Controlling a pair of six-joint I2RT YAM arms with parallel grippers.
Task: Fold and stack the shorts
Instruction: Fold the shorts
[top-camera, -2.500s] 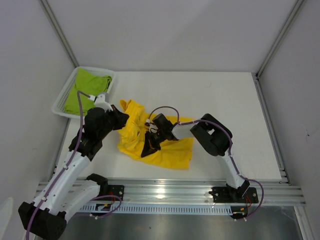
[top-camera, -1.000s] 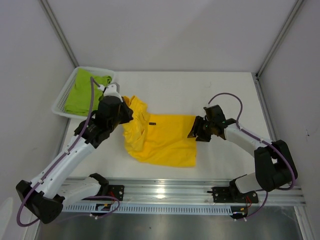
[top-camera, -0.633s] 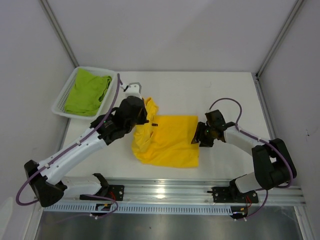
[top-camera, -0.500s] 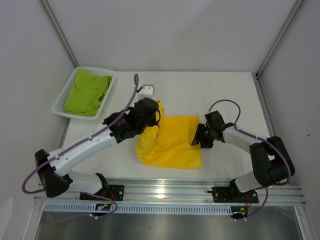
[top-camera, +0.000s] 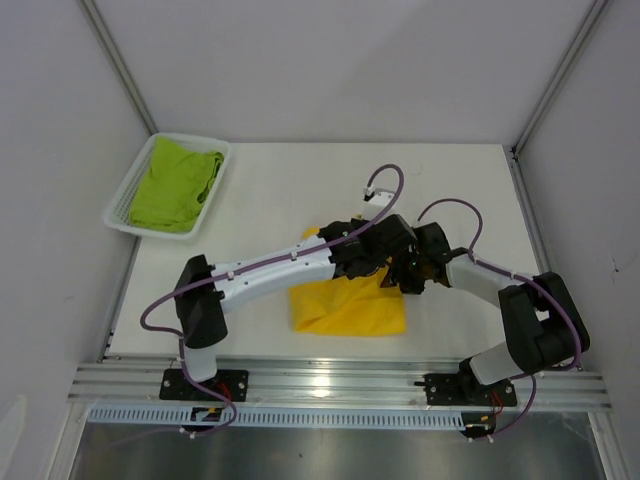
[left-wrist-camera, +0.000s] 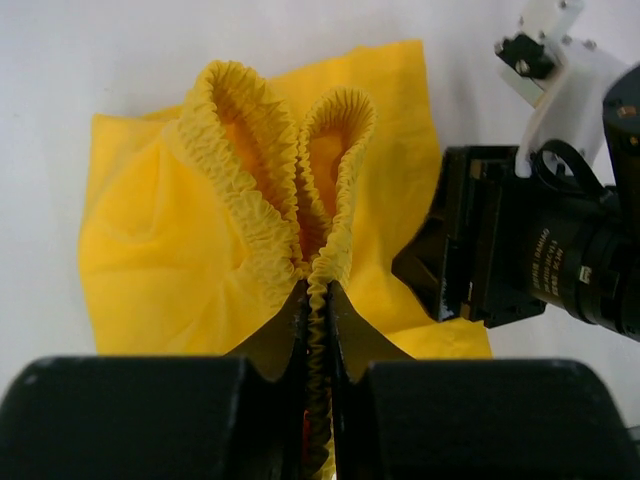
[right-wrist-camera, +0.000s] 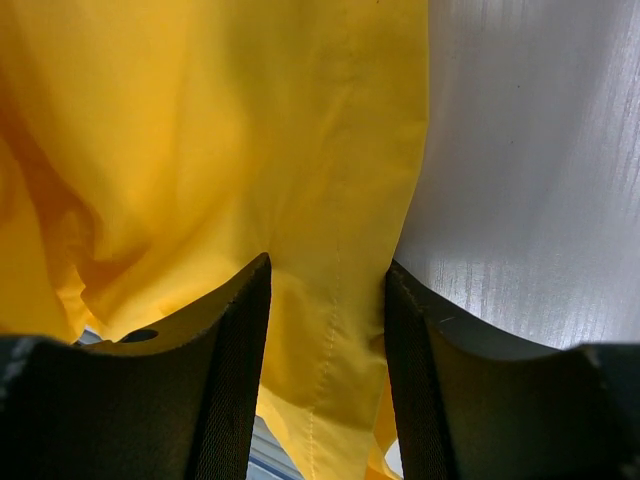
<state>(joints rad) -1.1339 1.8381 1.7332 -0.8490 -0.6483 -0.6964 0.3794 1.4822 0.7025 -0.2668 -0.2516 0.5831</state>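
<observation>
Carried rightward from the middle-left of the counter (top-camera: 450, 190) in the last half second, the left gripper (top-camera: 378, 248) now hangs over the centre. It has dragged one side of the yellow shorts (top-camera: 345, 305) across with it, and the left arm now stretches over ground that the spread cloth covered a moment ago.

At the far left corner, the green shorts (top-camera: 178, 183) lie crumpled in the white basket (top-camera: 118, 210), well apart from both arms and, by the look of it, not yet handled.

At the centre, nearer the front edge, the yellow shorts sit as a compact, doubled-over patch with rumpled edges. The left wrist view shows the left gripper pressed tight on the gathered elastic waistband (left-wrist-camera: 340, 130), which fans out from the pinch in two ruffled loops.

Just right of it, almost touching, the right gripper (top-camera: 410, 272) sits over the right edge of the yellow shorts. In its own wrist view its fingers stand apart, a seamed strip of yellow cloth running between them and bare counter beside.

Judging by this, the first fold of the yellow pair is under way but not laid flat. Still to come are smoothing it, folding the green pair, and stacking the two.
</observation>
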